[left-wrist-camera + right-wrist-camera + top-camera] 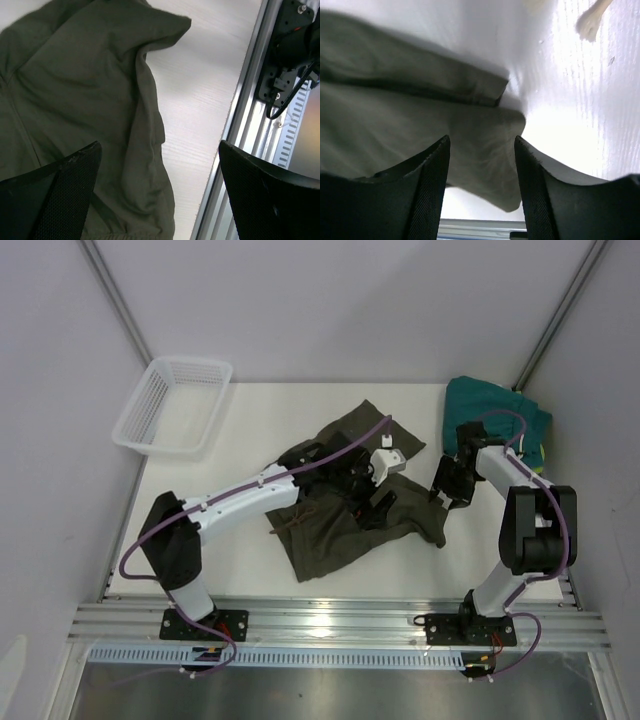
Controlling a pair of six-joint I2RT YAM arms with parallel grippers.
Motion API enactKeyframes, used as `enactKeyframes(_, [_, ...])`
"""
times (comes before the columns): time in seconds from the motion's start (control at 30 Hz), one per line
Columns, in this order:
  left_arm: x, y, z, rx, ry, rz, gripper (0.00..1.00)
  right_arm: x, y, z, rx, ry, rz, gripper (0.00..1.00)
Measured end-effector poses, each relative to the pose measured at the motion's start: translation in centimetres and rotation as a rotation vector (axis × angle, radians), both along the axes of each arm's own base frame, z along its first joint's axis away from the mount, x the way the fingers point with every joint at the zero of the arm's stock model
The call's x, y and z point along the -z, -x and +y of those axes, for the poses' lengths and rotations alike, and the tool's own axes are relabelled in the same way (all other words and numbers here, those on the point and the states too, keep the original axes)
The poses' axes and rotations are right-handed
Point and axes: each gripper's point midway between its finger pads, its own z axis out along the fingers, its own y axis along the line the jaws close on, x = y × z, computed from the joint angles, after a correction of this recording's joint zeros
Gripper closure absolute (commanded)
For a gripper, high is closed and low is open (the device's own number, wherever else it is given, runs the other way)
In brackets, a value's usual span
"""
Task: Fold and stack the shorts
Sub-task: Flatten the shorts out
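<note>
The olive-green shorts (335, 515) lie crumpled in the middle of the table, with a dark drawstring showing at their left. My left gripper (375, 502) hovers over their right part, and its jaws stand wide open and empty (160, 200) above the cloth (75, 100). My right gripper (445, 490) is at the shorts' right corner. It is open (482, 190), and the cloth corner (490, 150) shows between its fingers. The folded teal shorts (495, 412) lie at the back right.
A white mesh basket (175, 405) stands at the back left corner. The aluminium rail (340, 625) with the arm bases runs along the near edge and shows in the left wrist view (250, 130). The white table (200, 90) lies beside the shorts.
</note>
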Motion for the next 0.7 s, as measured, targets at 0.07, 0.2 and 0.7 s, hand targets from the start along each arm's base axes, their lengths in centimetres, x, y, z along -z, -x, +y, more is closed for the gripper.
enactKeyframes(0.07, [0.5, 0.0, 0.1, -0.004, -0.021, 0.009, 0.01, 0.8, -0.2, -0.3, 0.005, 0.016, 0.011, 0.41])
enactKeyframes(0.2, [1.6, -0.2, 0.3, -0.014, -0.061, 0.027, 0.01, 2.4, -0.6, -0.7, 0.015, 0.04, 0.036, 0.4])
enactKeyframes(0.7, [2.6, 0.3, 1.1, -0.005, -0.111, 0.044, 0.01, 3.6, -3.5, -1.1, 0.06, 0.063, -0.043, 0.48])
